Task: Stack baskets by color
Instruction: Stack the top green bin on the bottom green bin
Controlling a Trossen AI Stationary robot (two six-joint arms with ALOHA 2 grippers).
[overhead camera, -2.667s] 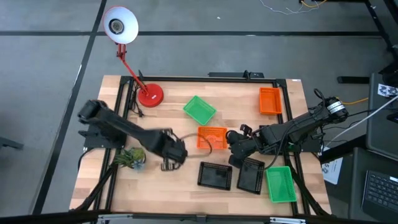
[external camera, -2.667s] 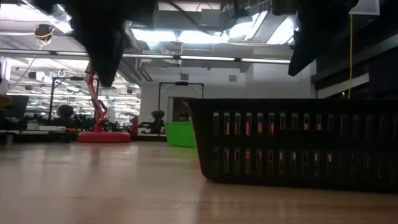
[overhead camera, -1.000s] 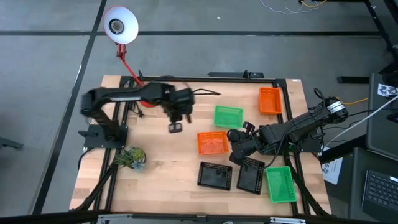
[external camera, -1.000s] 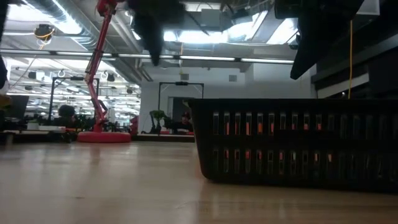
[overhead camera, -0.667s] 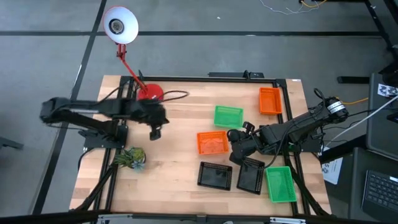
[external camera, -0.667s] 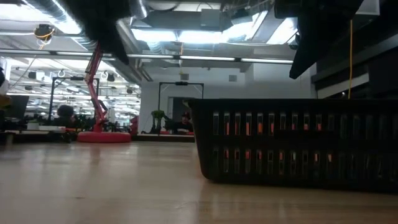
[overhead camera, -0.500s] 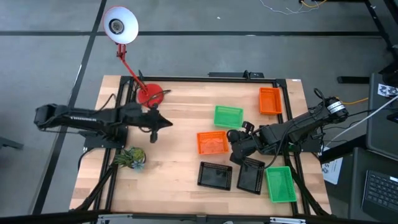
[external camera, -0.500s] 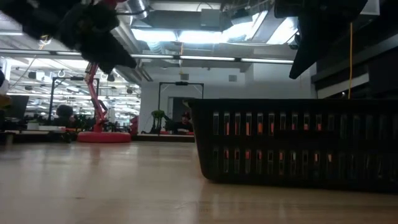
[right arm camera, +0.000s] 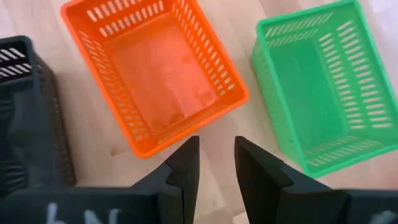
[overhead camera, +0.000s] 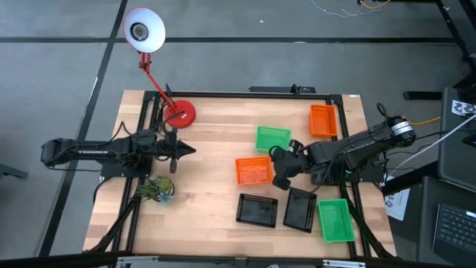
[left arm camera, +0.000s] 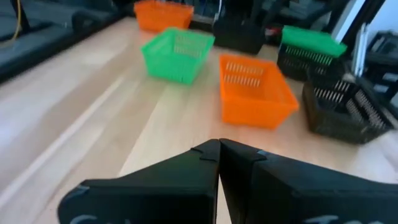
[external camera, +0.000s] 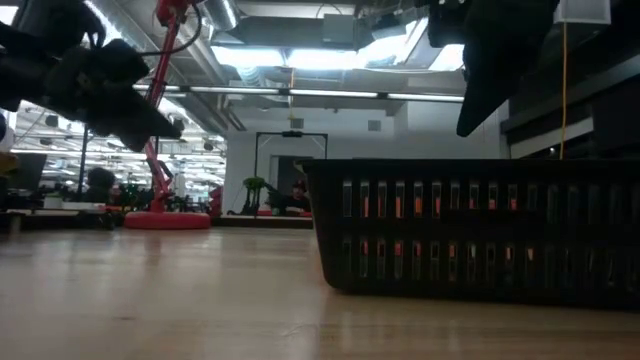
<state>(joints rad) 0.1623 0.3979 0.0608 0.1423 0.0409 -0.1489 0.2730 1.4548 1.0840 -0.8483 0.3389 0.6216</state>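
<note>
From the low view a single black basket (external camera: 475, 225) fills the right half and blocks everything behind it except slivers of orange through its slots; its right end is cut off by the frame edge, and the arms show only as dark shapes at the top.

Seen from above, the tabletop (overhead camera: 208, 208) carries seven baskets: two orange, two green, three black; one orange basket (overhead camera: 254, 170) lies mid-table with a green basket (overhead camera: 272, 138) just beyond it on the far side; the second orange basket (overhead camera: 322, 120) sits near the far right corner; two of the black baskets (overhead camera: 256, 210) lie side by side at the near edge, the right-hand one (overhead camera: 300, 209) partly covered by the right arm; the second green basket (overhead camera: 335, 219) sits at the near right, possibly overhanging the frame rail, though that is hard to judge.

The right hand (overhead camera: 277, 168) hovers just right of the mid-table orange basket, its fingers (right arm camera: 184, 163) spread apart and holding nothing; the left hand (overhead camera: 186, 150) points over the bare left part of the tabletop, fingers pressed together and empty.

One red desk lamp (overhead camera: 179, 112) stands at the far left; one small plant (overhead camera: 157, 187) sits at the near left.
</note>
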